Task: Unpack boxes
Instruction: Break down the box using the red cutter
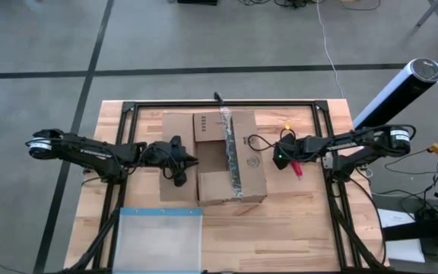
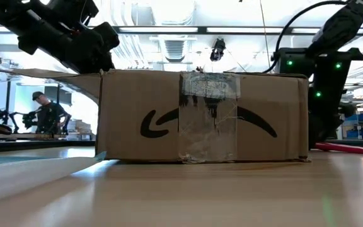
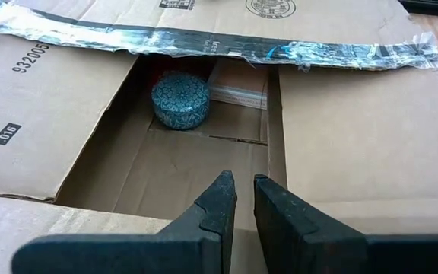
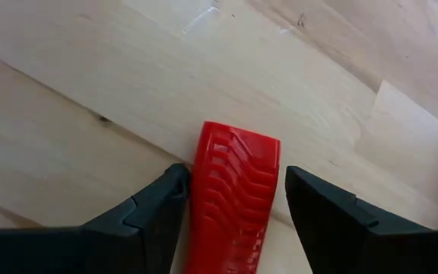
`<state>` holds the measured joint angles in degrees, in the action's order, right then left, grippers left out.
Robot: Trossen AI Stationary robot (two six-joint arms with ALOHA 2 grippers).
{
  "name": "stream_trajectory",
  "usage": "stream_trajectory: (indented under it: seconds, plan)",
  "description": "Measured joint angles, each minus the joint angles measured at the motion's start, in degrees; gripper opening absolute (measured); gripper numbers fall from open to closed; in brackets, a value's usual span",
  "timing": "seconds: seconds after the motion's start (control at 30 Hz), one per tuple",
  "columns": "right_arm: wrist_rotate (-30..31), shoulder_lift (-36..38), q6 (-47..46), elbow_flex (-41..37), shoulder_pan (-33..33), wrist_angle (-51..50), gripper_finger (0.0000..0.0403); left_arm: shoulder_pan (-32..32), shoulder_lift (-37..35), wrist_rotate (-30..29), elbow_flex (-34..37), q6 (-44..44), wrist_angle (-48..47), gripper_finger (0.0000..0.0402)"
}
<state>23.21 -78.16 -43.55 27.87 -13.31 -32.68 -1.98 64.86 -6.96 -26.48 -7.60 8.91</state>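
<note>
The brown cardboard box [image 1: 245, 183] stands mid-table with its top flaps spread and a torn strip of shiny tape [image 3: 204, 42] along one flap. Inside it lie a round teal tin [image 3: 179, 100] and a small flat pack [image 3: 238, 84]. My left gripper [image 3: 244, 199] is shut and empty, over the box's left flap at the edge of the opening [image 1: 192, 161]. My right gripper [image 4: 234, 198] is open at the box's right side [image 1: 280, 156], low over the table. Its fingers stand on either side of a small red tool [image 4: 234, 175] that lies flat on the wood.
A clear plastic pouch with a blue edge [image 1: 160, 236] lies at the table's near edge, left of centre. A black frame rail [image 1: 325, 144] runs round the tabletop. A mostly black cylinder [image 1: 398, 91] stands off the right far corner. A person [image 2: 46, 113] is in the room behind.
</note>
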Motion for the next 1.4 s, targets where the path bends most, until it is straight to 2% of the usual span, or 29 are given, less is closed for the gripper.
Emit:
stream_trajectory:
  seconds: [0.23,0.63,1.0,1.17,1.4]
  plan:
    - [-5.0,1.6,-0.1,-0.1,-0.1,0.4,0.0163,0.0,0.0,0.0,0.0,-0.2,0.0,0.0038]
    - [-6.5,1.6,3.4,-0.1,0.0,0.6,0.0037,0.0,0.0,0.0,0.0,-0.2,0.0,0.0038]
    - [-7.4,2.2,6.5,3.4,0.0,-0.1,0.0036,0.0,0.0,0.0,-0.1,-0.2,0.1,0.0038]
    - [-7.2,2.4,8.2,4.3,0.0,0.1,0.0049,0.0,0.0,0.0,-0.1,-0.2,0.1,0.0038]
    - [-6.8,2.6,8.9,4.4,0.0,0.5,0.0035,0.0,0.0,0.0,-0.1,-0.2,0.5,0.0038]
